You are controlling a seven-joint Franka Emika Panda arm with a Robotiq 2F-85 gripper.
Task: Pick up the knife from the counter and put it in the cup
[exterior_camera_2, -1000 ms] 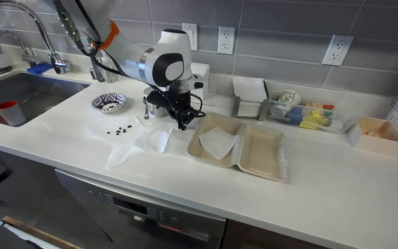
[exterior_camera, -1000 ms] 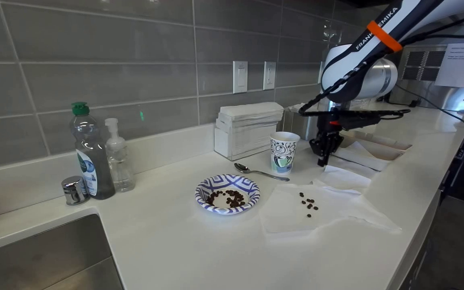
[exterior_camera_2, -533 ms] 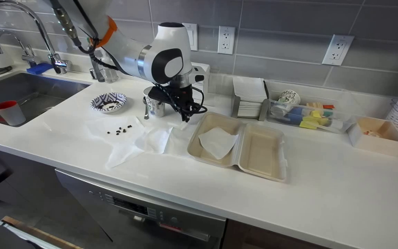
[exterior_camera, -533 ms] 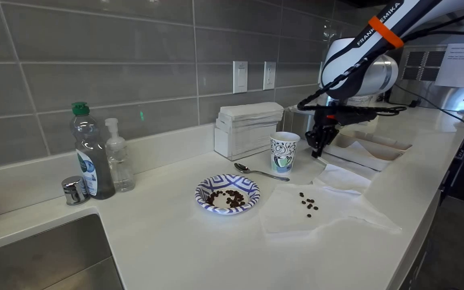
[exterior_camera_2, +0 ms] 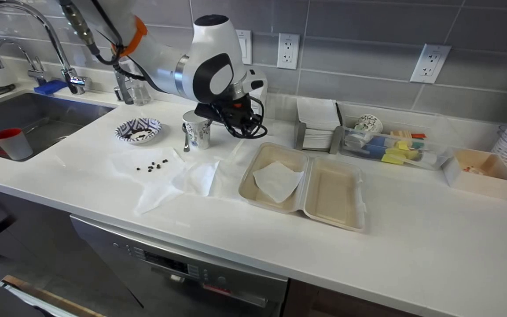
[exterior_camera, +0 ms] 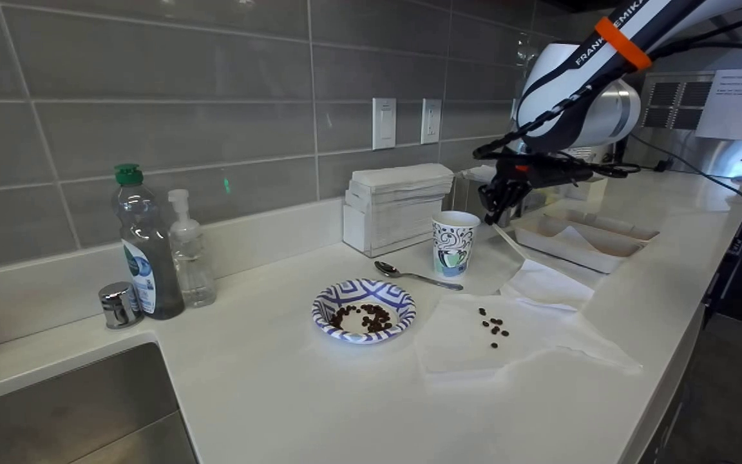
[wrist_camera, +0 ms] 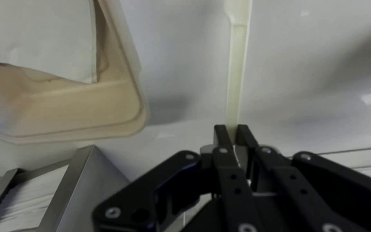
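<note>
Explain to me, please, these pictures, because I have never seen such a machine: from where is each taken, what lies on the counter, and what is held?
The machine is a jointed robot arm. Two cameras outside it show the arm and counter from different places; the close picture comes from a camera on its wrist.

There, its two-fingered end effector is closed on one end of a pale knife. Whether the knife's far end touches the counter, I cannot tell.

On the counter stands a patterned paper cup, where the knife should go. Near it are a spoon, a bowl with dark bean-like bits, white paper with more bits, and an open box.
</note>
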